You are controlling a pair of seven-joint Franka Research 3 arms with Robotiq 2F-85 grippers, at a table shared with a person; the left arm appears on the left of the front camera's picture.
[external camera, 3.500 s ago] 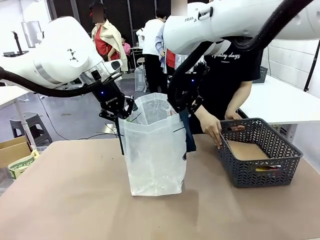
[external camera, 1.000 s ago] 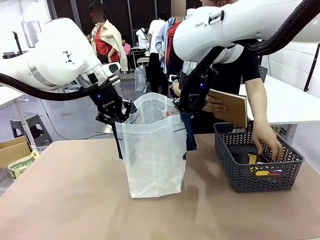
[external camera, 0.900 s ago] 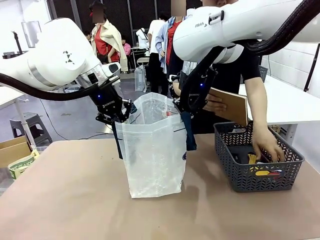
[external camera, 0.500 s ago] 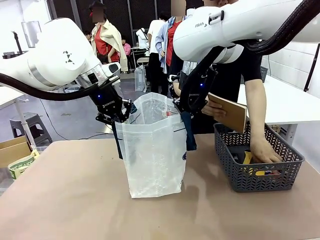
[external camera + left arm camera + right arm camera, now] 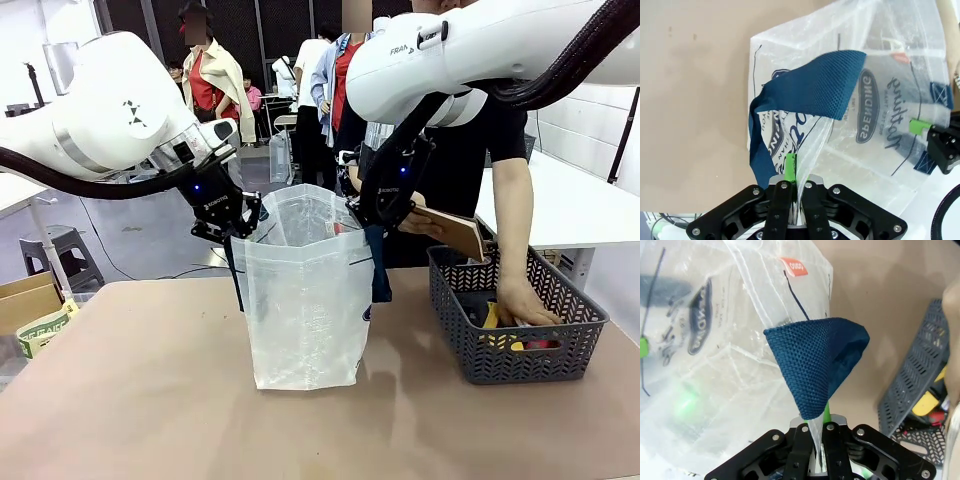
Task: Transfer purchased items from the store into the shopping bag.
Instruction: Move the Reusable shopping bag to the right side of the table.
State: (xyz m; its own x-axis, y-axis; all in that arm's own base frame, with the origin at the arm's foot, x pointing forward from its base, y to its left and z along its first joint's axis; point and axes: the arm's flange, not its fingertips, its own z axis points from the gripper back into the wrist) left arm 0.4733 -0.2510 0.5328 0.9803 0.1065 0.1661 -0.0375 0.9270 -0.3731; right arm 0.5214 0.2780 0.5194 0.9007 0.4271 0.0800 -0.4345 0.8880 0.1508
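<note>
The translucent whitish shopping bag (image 5: 305, 300) stands open mid-table, held between both arms. My left gripper (image 5: 232, 228) is shut on its left rim beside a navy strap (image 5: 810, 100); its pinch point is at the gripper (image 5: 792, 172). My right gripper (image 5: 366, 214) is shut on the right rim, and in its own view the gripper (image 5: 816, 429) sits under the other navy strap (image 5: 815, 360). The navy oval logo (image 5: 867, 112) shows through the wall. Purchased items inside the bag are hidden. Small yellow goods (image 5: 490, 318) and red goods (image 5: 540, 343) lie in the basket.
A dark grey lattice basket (image 5: 575, 345) sits at the table's right. The person's hand (image 5: 522, 303) rests inside it; the other hand holds a tan flat board (image 5: 458, 231) just right of my right gripper. A cardboard box (image 5: 30, 300) stands off the left edge.
The person has lowered and tilted the tan board toward the basket, and the hand in the basket has shifted slightly. Both grippers still hold the bag rim in place.
</note>
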